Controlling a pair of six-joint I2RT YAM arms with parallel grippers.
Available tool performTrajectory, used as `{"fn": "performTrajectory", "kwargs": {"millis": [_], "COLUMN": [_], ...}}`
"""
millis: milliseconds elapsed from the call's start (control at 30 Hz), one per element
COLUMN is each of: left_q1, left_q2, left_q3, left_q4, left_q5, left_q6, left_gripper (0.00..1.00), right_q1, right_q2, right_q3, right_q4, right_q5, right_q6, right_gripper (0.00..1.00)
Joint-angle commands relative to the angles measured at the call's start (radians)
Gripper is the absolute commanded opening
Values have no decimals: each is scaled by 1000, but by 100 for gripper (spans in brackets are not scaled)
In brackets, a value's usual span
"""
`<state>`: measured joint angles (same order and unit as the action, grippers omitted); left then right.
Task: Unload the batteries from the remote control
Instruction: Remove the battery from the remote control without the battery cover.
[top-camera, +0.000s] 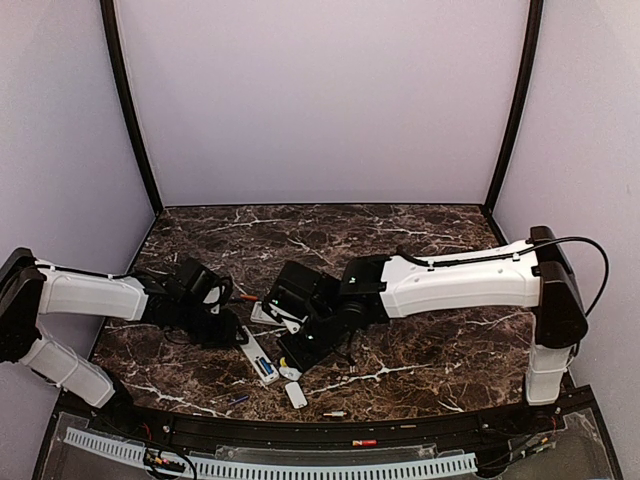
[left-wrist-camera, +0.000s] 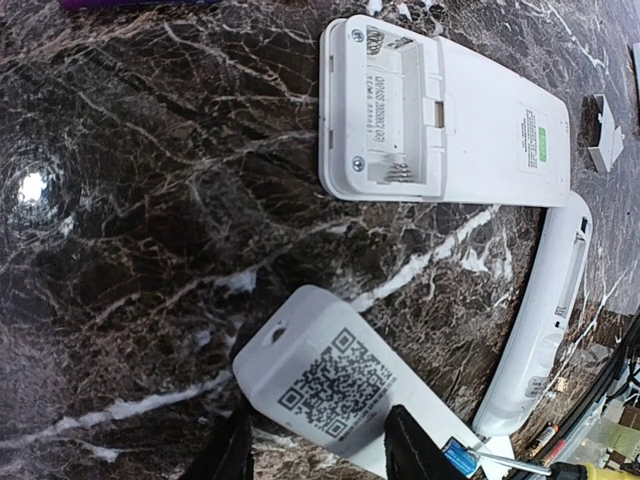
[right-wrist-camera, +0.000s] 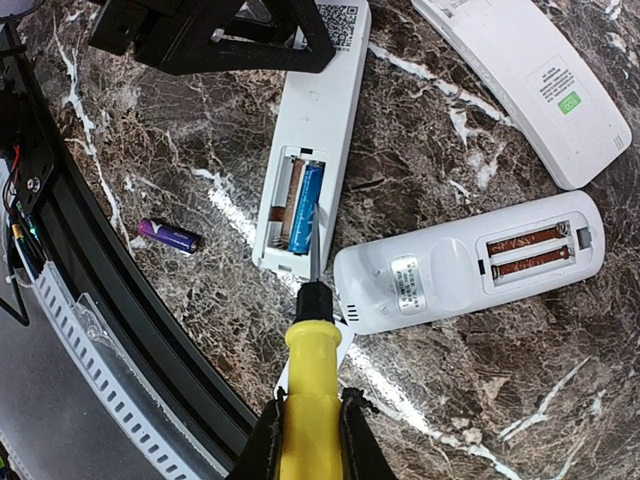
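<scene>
A slim white remote control (right-wrist-camera: 320, 110) with a QR label lies face down, its battery bay uncovered. In the bay a blue battery (right-wrist-camera: 304, 208) lies beside an orange one (right-wrist-camera: 287, 200). My right gripper (right-wrist-camera: 310, 400) is shut on a yellow-handled screwdriver (right-wrist-camera: 314, 380), whose tip rests at the blue battery's near end. My left gripper (left-wrist-camera: 325, 455) is part open over the remote control's (left-wrist-camera: 330, 385) QR end, one finger on top of it and the other off to its side. A second remote (right-wrist-camera: 470, 265) holds two orange batteries (right-wrist-camera: 525, 250). A purple battery (right-wrist-camera: 168, 236) lies loose on the table.
A wide white remote (left-wrist-camera: 440, 110) with a bare battery bay lies beyond the left gripper. A curved white remote (left-wrist-camera: 545, 320) and a small white cover (left-wrist-camera: 603, 130) are to its right. Another white cover (top-camera: 296, 394) lies near the table's front rail (top-camera: 330, 430).
</scene>
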<state>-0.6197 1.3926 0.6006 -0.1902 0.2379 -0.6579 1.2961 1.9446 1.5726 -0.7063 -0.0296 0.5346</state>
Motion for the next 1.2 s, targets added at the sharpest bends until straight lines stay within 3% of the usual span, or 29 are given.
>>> {"fn": "performTrajectory", "kwargs": {"millis": [0,1167], "left_q1": [3,2], "left_q2": [-24,-24], "left_q3": [-23,-7], "left_q4": [5,8], "left_q5": [0,26], "left_q6": [6,27], "left_gripper": [44,43], "right_q1": [8,8], "right_q2": [83,59], "right_q3": [5,-38], "right_q4": [25,52], "right_q5": [-43,-47], "right_q6": [-4,38], "right_gripper": [0,0]}}
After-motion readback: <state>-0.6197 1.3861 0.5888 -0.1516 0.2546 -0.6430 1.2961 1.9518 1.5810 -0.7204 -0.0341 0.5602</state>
